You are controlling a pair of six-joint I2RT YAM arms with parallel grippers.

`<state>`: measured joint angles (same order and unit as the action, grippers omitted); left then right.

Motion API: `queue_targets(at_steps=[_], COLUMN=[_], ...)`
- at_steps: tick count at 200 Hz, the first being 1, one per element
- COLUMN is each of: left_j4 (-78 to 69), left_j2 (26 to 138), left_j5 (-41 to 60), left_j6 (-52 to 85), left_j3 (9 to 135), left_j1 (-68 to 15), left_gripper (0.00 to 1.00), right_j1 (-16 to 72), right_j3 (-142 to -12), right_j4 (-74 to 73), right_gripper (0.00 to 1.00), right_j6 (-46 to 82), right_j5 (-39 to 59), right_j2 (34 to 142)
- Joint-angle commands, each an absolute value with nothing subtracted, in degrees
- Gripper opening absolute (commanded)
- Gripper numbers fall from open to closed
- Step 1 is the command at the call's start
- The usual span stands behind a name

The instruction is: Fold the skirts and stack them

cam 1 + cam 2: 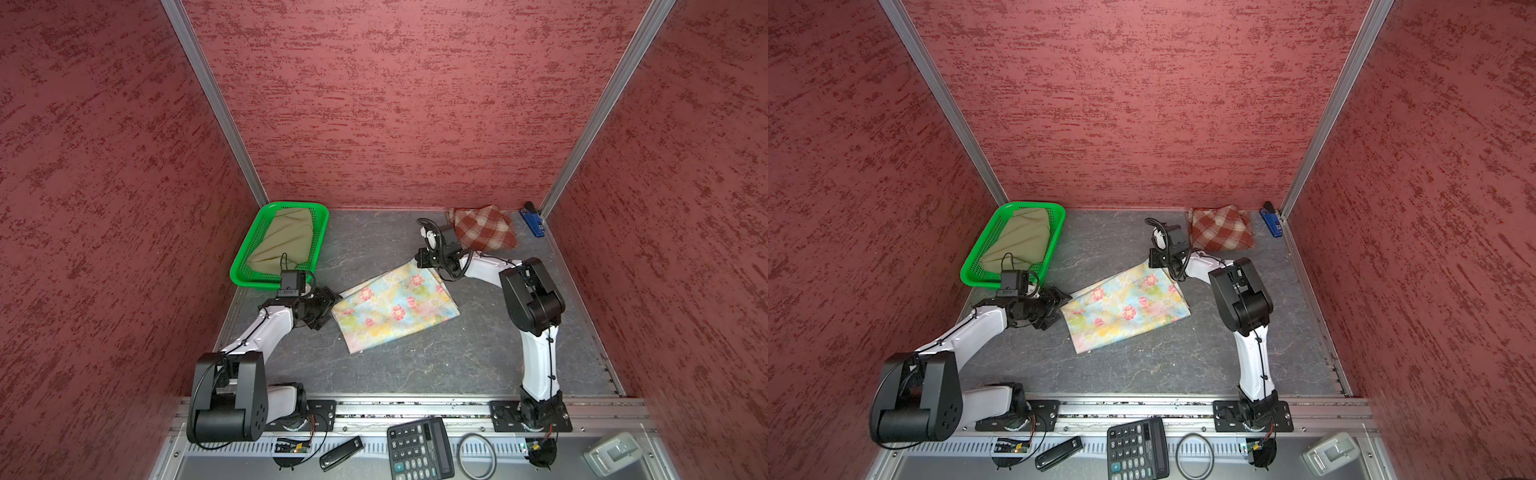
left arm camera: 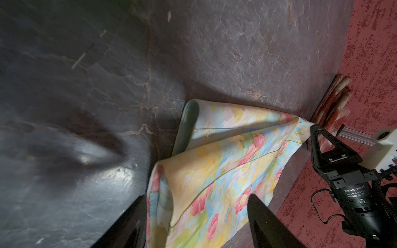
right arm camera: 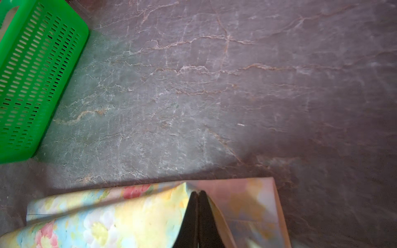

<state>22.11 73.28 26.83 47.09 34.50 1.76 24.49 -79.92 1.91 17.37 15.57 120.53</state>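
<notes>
Calculator (image 1: pixel 419 449): lay nearest the lens, well in front of the floral skirt (image 1: pixel 395 307).
Floral skirt: lay on the table (image 1: pixel 415 374) between both claws, its far right corner lifted.
Right claw (image 3: pixel 198 193): pressed together, pinching that far corner.
Left claw (image 2: pixel 196 196): spread, straddling the floral skirt's left edge, cloth between its fingers.
Plaid skirt (image 1: pixel 484 228): behind the floral skirt, rightward, apart.
Khaki skirt (image 1: pixel 282 241): in the basket (image 1: pixel 253 280), behind-left of the floral skirt.

Flowered skirt (image 1: pixel 395 309) is pastel yellow-blue with pink blooms; plaid skirt (image 1: pixel 484 228) red-brown and cream; basket (image 1: pixel 253 281) green.
</notes>
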Motion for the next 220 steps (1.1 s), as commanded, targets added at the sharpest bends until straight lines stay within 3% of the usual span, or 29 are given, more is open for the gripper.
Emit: queue_targets(at_steps=[1,69,94,109,136,220], left_j4=[18.84,16.59,15.53,13.7,10.42,17.9], left_j2=[74.24,74.83,75.98,76.93,78.24,68.1], left_j5=[27.23,25.11,24.1,23.76,22.53,16.55], left_j6=[47.37,46.05,45.69,45.26,44.67,41.95], left_j3=[34.03,34.07,33.94,33.52,34.05,38.94], left_j1=[1.87,1.38,0.72,0.31,-1.25,-7.93], left_gripper=[0.7,0.52,0.34,0.3,0.0,0.0], right_j1=[24.51,24.5,24.52,24.52,24.52,24.41], right_j3=[-80.9,-77.03,-76.29,-75.97,-74.83,-69.61], right_j4=[0.09,-0.24,-0.18,-0.2,-0.52,3.2], right_gripper=[0.0,0.0,0.0,0.0,0.0,0.0], right_j6=[17.24,17.41,17.49,17.68,17.91,18.83], right_j5=[15.82,12.41,11.97,11.82,11.28,6.55], right_j2=[118.08,111.48,109.7,108.92,106.88,96.94])
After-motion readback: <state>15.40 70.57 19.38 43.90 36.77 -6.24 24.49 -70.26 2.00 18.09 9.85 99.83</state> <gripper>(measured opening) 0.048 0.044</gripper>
